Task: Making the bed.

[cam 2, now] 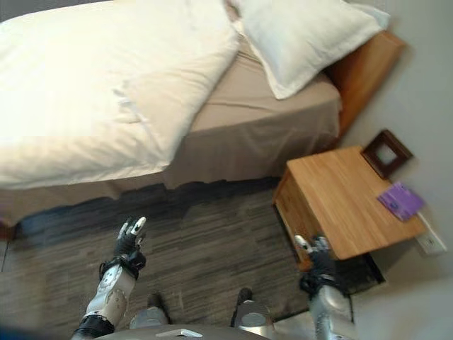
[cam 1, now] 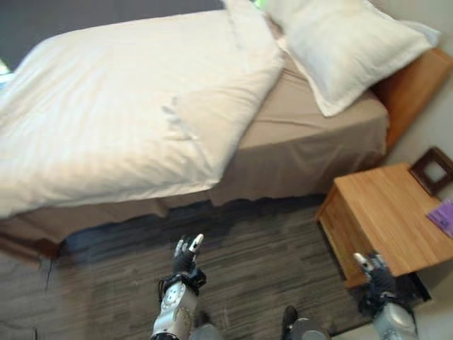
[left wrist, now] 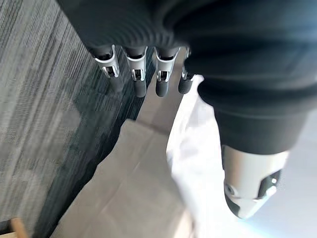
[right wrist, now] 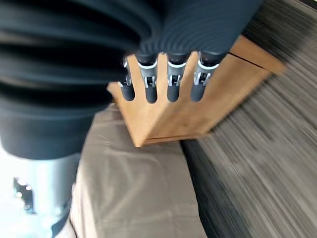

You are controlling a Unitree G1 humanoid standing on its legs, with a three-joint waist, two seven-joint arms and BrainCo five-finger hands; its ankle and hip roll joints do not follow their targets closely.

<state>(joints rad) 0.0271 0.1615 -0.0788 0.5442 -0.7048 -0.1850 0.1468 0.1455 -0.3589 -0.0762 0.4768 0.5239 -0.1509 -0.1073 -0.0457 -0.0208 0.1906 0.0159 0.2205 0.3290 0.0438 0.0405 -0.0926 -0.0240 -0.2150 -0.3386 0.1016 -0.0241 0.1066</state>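
On the left and far side lies the bed point(cam 1: 311, 152), with a white duvet point(cam 1: 106, 113) spread over most of it; the duvet's right edge is folded back on itself, leaving a strip of tan sheet point(cam 1: 311, 120) bare between it and the white pillow point(cam 1: 347, 46) at the far right by the wooden headboard point(cam 1: 414, 88). Near the bed's side, over the dark striped carpet point(cam 1: 255, 262), the left hand point(cam 1: 185, 256) hangs free with its fingers point(left wrist: 138, 74) straight and relaxed, holding nothing. Further right the right hand point(cam 2: 316, 255) hovers just beside the near corner of the wooden nightstand point(cam 2: 340, 195), its fingers point(right wrist: 171, 82) likewise loose and empty. On the nightstand's surface sit a small dark frame point(cam 2: 386, 152) and a purple booklet point(cam 2: 400, 200), well apart from either hand. Judging from this, the step in hand is the approach: both hands are well short of the bedding and nothing is gripped. The next move probably calls for stepping closer, reaching to the folded-back duvet edge, taking hold of the cloth with both hands and drawing it up toward the pillow so the sheet is covered evenly.
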